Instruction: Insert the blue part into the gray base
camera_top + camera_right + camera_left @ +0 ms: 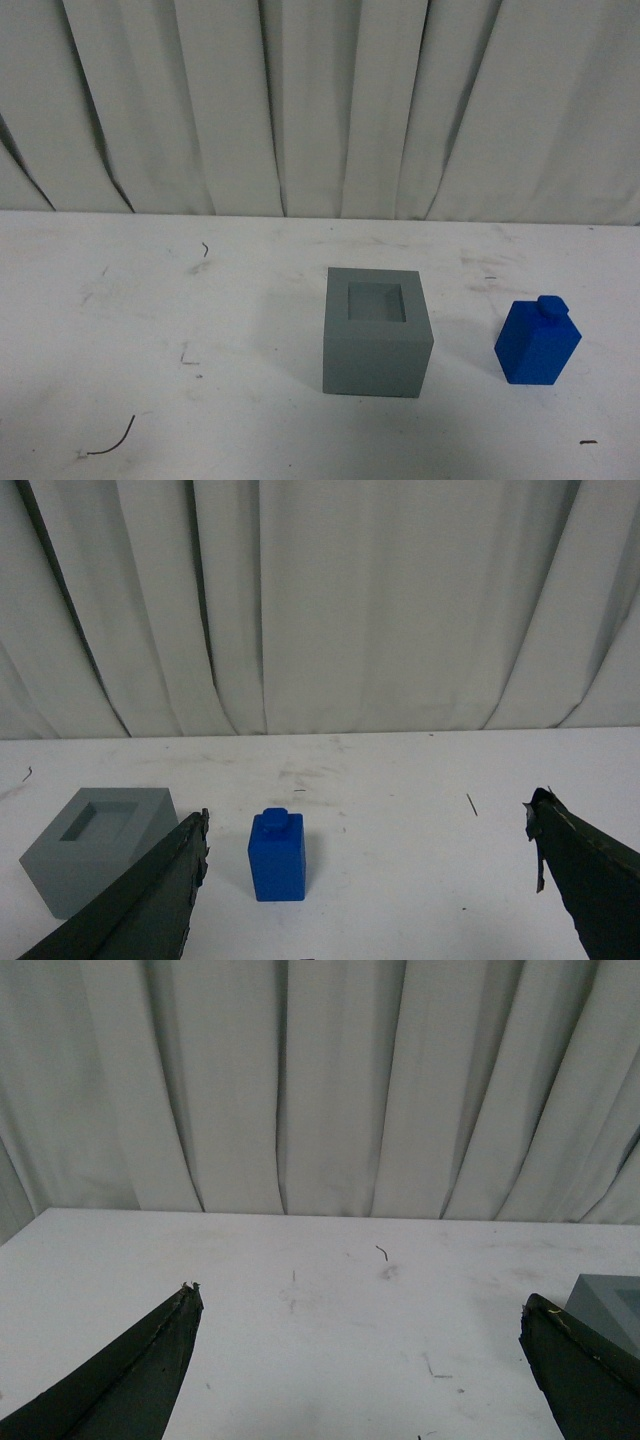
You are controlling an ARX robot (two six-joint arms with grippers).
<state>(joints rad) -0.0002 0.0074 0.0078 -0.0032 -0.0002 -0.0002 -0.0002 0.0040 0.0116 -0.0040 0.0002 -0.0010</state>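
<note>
While the blue part (538, 345) stood upright on the white table (230, 420), apart from the gray base (377, 335) on its left, your right gripper (367, 815) and left gripper (360, 1298) both gaped empty. The block looked rigid, light and matte; its flat sides below the knob (551, 304) probably suited your pinch best.

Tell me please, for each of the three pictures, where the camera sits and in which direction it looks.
Front view: on the robot's body, looking down over the table toward the curtain; gray base and blue part show, no arm.
Left wrist view: on the left arm, facing the curtain; open left gripper shows.
Right wrist view: on the right arm, facing the blue part; open right gripper shows.
Shared: all three show the gray base; front and right wrist also the blue part.
</note>
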